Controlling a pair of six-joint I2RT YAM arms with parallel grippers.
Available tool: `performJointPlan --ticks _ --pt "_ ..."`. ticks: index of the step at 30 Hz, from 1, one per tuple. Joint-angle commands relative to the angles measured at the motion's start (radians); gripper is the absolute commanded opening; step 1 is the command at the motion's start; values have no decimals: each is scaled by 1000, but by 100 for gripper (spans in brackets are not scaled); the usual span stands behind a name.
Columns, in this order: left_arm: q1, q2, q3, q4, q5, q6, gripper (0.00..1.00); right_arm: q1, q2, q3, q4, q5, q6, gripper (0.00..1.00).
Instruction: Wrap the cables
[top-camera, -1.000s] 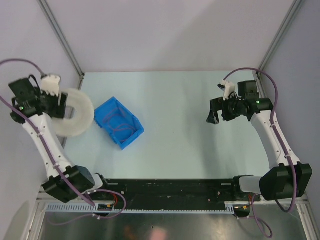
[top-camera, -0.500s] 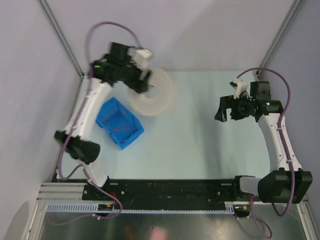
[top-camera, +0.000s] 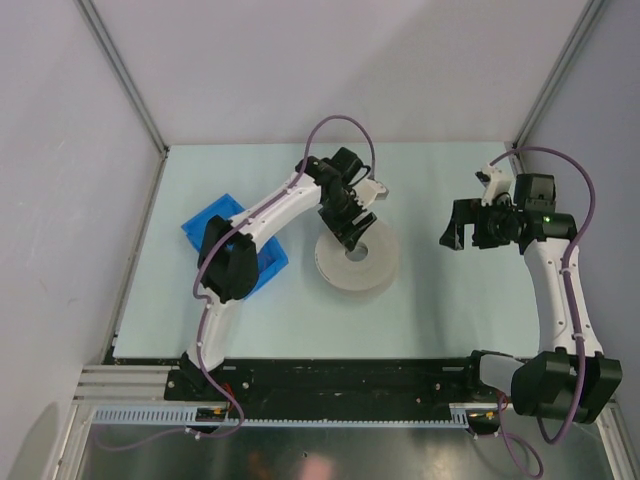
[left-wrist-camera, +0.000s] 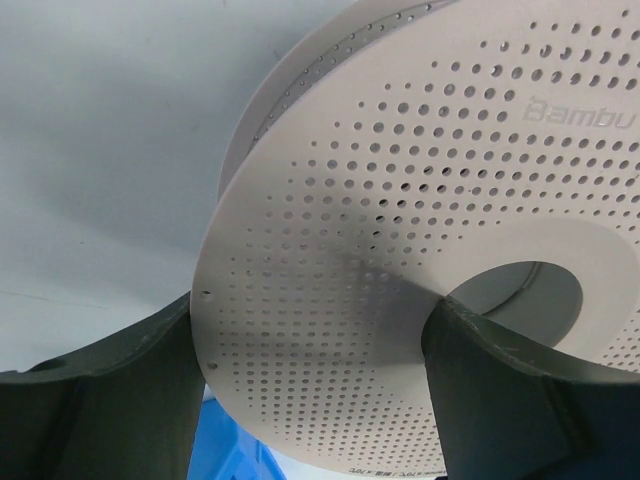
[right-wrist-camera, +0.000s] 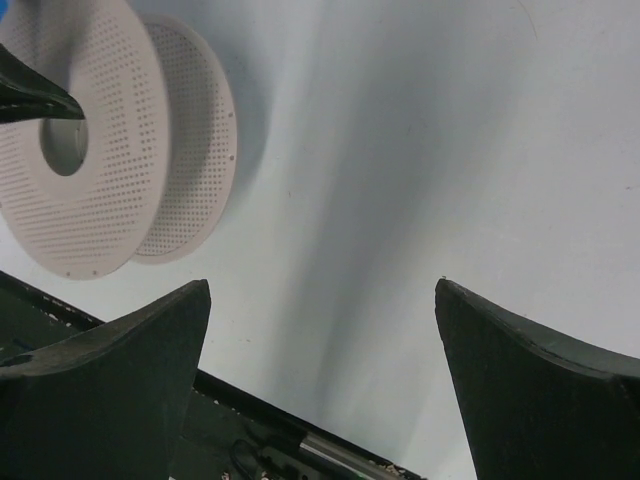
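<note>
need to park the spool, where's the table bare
Bare: the table between the spool and the right end effector, and the near strip along the black rail. Crowded: the blue bin under the left arm.

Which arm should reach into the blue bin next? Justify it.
Right, probably: the right fingers are open and empty, while the left fingers grip the spool. The blue bin is farther away, though.

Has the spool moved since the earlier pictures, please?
Yes. The spool, held by the left gripper, has gone rightward: it was left of the blue bin, and now it is right of it.
</note>
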Motion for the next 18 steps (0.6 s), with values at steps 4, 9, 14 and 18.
performJointPlan --ticks 4,9,14,18 --pt "1 10 -76 88 14 11 62 -5 42 1 18 -28 3 99" --pt "-3 16 -121 100 9 5 76 -4 60 1 23 -44 6 99" --pt "-7 -27 -112 101 -5 -8 97 -2 57 1 22 -47 1 99" --pt "-5 -78 -107 99 -57 7 99 -1 52 0 22 -57 5 99"
